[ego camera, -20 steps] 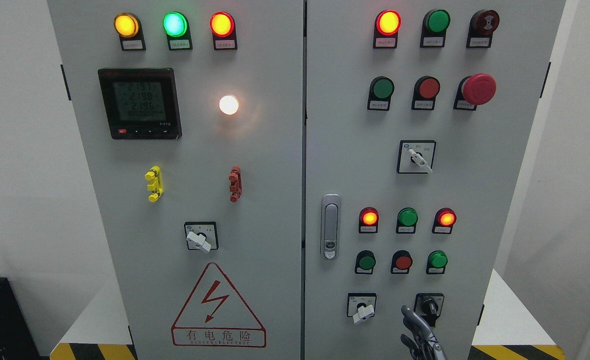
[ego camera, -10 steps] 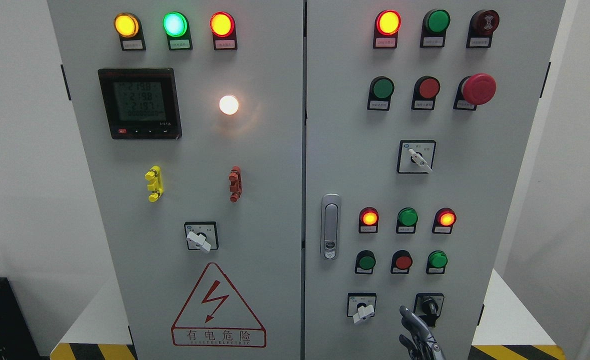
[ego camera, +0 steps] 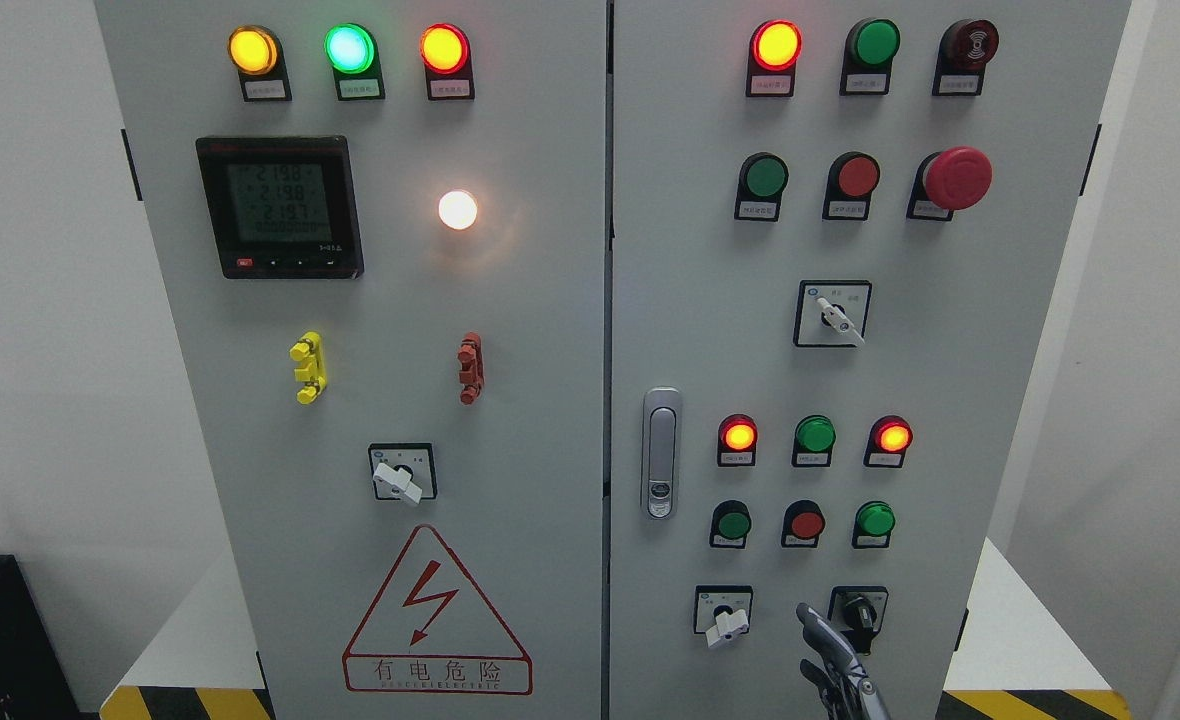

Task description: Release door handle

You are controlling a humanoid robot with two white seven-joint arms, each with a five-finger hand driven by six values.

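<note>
The silver door handle (ego camera: 661, 453) sits upright and flush near the left edge of the grey cabinet's right door (ego camera: 690, 300). Nothing touches it. My right hand (ego camera: 832, 665) shows only partly at the bottom edge, below and to the right of the handle, in front of the lower row of rotary switches. Its fingers (ego camera: 816, 622) are loosely spread and hold nothing. One finger points up between the white-knob switch (ego camera: 725, 613) and the black-knob switch (ego camera: 858, 610). Both cabinet doors look closed. My left arm does not show.
The left door (ego camera: 530, 400) carries a meter (ego camera: 280, 206), lit lamps, a yellow clip (ego camera: 308, 367), a red clip (ego camera: 470, 368) and a warning triangle (ego camera: 437, 612). The right door has lamps, push buttons and a red emergency stop (ego camera: 957, 178). A black object (ego camera: 0, 640) stands at the lower left.
My right hand has crept slightly up and to the left at the bottom edge. The meter digits changed. The handle and doors are as before.
</note>
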